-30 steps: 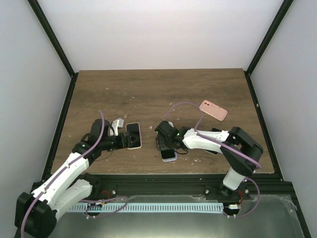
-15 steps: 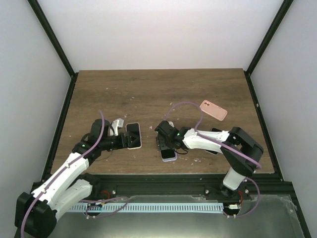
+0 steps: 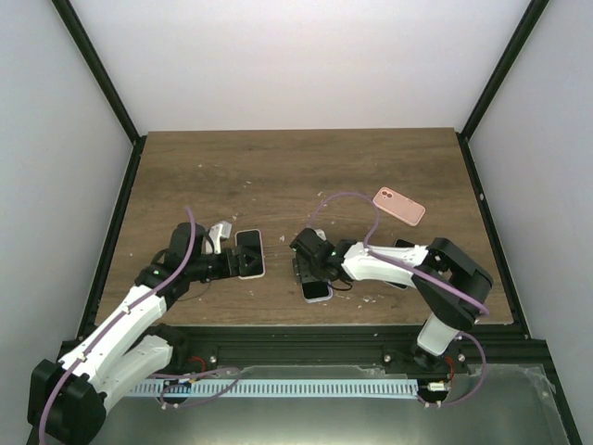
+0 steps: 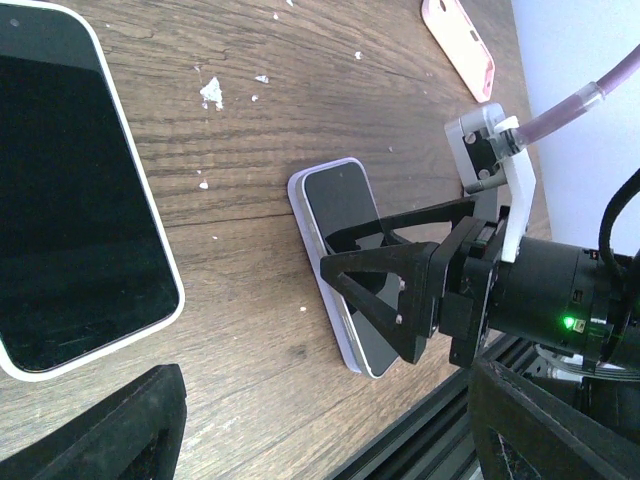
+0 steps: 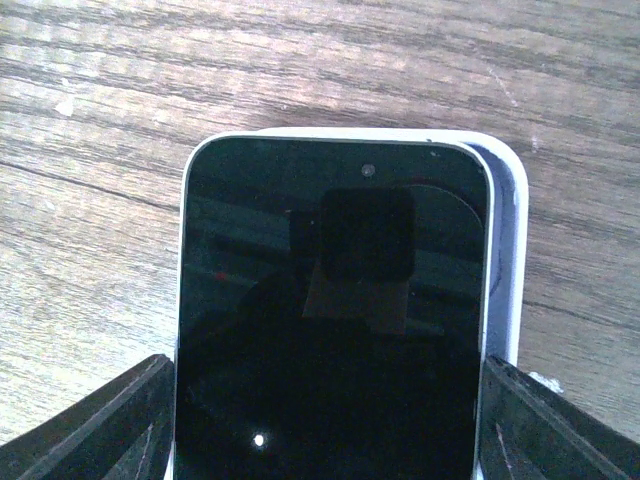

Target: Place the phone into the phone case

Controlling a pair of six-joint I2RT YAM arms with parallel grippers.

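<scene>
A black-screened phone with a white rim (image 5: 330, 320) lies on a lavender phone case (image 5: 506, 250). It sits shifted to the left, so the case's right edge shows. My right gripper (image 5: 325, 425) has a finger on each long side of the phone and is shut on it. From above, this pair (image 3: 316, 289) is near the table's front edge, under the right gripper (image 3: 311, 269). My left gripper (image 3: 239, 263) is open and empty, beside a second white-rimmed phone (image 3: 250, 252). This phone also shows in the left wrist view (image 4: 70, 190).
A pink phone case (image 3: 399, 206) lies at the back right, and it also shows in the left wrist view (image 4: 460, 45). A dark flat item (image 3: 398, 279) lies partly under the right arm. The black front rail (image 4: 420, 450) runs just past the lavender case.
The right gripper has shifted slightly toward the near edge over the phone and case. The left arm has not moved.
</scene>
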